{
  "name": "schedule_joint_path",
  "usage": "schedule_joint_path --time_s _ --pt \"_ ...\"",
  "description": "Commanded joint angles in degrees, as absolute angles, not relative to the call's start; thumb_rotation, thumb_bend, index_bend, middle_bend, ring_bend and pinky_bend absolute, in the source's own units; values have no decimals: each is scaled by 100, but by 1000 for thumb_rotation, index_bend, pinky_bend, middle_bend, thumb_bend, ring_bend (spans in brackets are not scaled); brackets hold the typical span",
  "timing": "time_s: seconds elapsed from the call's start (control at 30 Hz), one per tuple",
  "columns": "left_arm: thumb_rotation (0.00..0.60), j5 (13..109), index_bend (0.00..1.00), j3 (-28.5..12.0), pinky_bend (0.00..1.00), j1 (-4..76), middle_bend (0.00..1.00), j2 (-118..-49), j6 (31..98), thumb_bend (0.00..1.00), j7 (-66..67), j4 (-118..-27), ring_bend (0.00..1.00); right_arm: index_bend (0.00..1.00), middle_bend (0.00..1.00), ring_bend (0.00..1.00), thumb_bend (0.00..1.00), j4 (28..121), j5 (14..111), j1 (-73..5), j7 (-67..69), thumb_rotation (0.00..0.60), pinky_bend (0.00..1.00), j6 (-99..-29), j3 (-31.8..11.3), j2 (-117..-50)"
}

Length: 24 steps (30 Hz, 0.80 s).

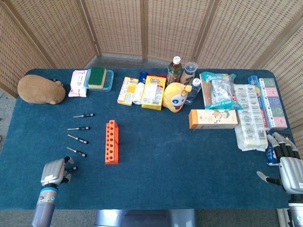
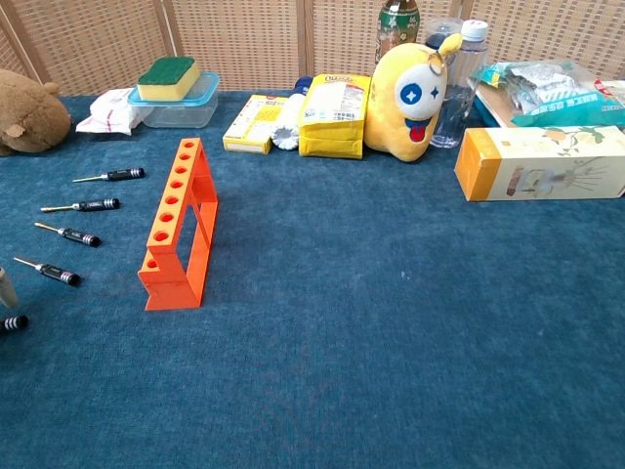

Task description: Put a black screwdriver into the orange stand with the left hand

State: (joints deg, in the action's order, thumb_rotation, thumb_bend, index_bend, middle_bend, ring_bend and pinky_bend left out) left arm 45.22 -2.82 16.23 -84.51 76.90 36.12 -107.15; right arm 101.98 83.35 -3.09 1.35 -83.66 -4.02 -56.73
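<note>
The orange stand (image 1: 111, 142) (image 2: 178, 227) stands upright on the blue cloth, its row of holes empty. Left of it several black screwdrivers lie in a column, among them one at the far end (image 1: 84, 115) (image 2: 109, 176) and one closer (image 1: 76, 152) (image 2: 47, 271). The nearest screwdriver (image 1: 71, 168) (image 2: 12, 322) lies flat, its shaft hidden under my left hand (image 1: 55, 171). That hand's fingers curve on either side of the handle, and no grip shows. One fingertip (image 2: 5, 288) shows at the chest view's left edge. My right hand (image 1: 289, 168) hovers open at the right edge.
A brown plush (image 1: 41, 89) lies at the back left. Boxes, bottles, a yellow plush toy (image 1: 176, 97) and a sponge in a container (image 1: 98, 77) line the back. An orange-printed carton (image 1: 213, 118) and snack packs (image 1: 251, 118) fill the right side.
</note>
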Motion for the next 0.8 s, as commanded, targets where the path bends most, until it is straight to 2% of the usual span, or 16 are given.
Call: schedule_joint_path --time_s 0.03,0.27,0.5,0.8 --pt "600 4542 397 -279 1000 1627 1000 -8465 7716 347 3602 -10698 1000 0 6 63 0 10197 8331 -312 155 600 0 -8353 -401 -5667" --pt "600 4685 403 -203 1000 1641 1000 -8567 7809 354 3668 -10570 1000 0 6 63 0 10197 8327 -315 162 600 0 -8346 -401 -5665" --pt "600 4894 462 -103 1000 1577 1000 -8666 7877 371 3590 -10447 1000 0 6 64 0 10205 8338 -310 183 600 0 -8355 -398 -5655" --pt "600 4963 462 -69 1000 1574 1000 -8800 7980 353 3779 -10287 1000 0 6 64 0 10204 8342 -309 198 600 0 -8358 -399 -5647"
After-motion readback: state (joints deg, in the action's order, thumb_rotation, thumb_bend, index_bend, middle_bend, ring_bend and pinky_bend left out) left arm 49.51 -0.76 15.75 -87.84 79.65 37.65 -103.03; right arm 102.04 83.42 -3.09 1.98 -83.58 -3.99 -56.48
